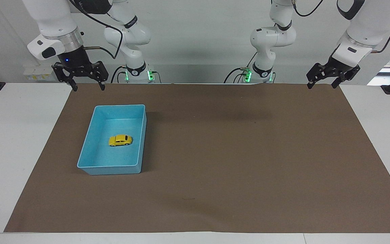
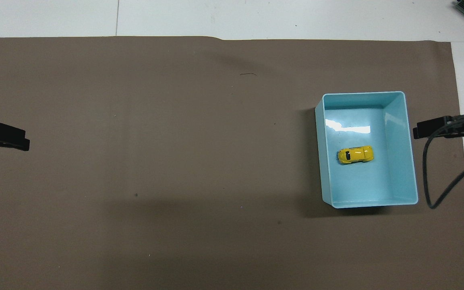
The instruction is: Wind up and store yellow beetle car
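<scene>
Car sits on its wheels in the bin, about mid-floor, clear of all four walls. Its long axis runs across the table, arm end to arm end, parallel to the bin's short walls. In the overhead view the dark window patch is on the end toward my left arm; I can't tell nose from tail with any confidence. My right gripper is up in the air over the mat's right side, about midway along it, on the bin's side but not over it; fingers spread wide, holding nothing, touching nothing. My left gripper hangs over the mat's left side, about midway along it, well apart from bin and car, waiting; also spread wide and empty. Overhead view cuts off both: only a black tip of the left one shows at the frame edge, and of the right one just a tip and cable beside the bin, so finger spread only reads from the facing view. Car wheels are too small to make out, and no winding key or knob is discernible. Bin's wall nearest the facing camera hides a strip of its floor.
</scene>
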Controlling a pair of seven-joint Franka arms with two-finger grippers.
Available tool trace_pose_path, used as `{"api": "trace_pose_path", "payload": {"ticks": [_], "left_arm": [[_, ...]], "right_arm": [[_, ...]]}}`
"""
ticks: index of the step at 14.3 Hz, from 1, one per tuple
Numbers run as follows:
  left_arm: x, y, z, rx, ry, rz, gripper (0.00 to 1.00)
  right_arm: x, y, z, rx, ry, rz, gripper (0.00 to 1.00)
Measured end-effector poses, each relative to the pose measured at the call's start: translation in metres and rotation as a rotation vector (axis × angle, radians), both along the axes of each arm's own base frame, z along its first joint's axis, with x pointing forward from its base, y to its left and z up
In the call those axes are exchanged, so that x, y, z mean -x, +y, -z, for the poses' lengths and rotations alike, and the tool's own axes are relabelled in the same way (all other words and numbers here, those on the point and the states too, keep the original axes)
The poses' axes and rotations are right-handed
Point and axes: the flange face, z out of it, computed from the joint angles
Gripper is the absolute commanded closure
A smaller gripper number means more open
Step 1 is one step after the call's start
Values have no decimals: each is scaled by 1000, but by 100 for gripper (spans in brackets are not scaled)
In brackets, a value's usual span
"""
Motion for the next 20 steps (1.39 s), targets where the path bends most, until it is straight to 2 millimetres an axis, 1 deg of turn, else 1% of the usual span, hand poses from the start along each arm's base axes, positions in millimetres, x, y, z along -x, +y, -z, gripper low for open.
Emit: {"api": "trace_pose_path", "payload": {"ticks": [5,20], "left_arm": [[0,0,0,0,0,0,0],[0,0,0,0,0,-1,0]], "right_arm": [[0,0,-2,-4,-5,67,0],[1,-2,-5,-1,-5,75,0]]}}
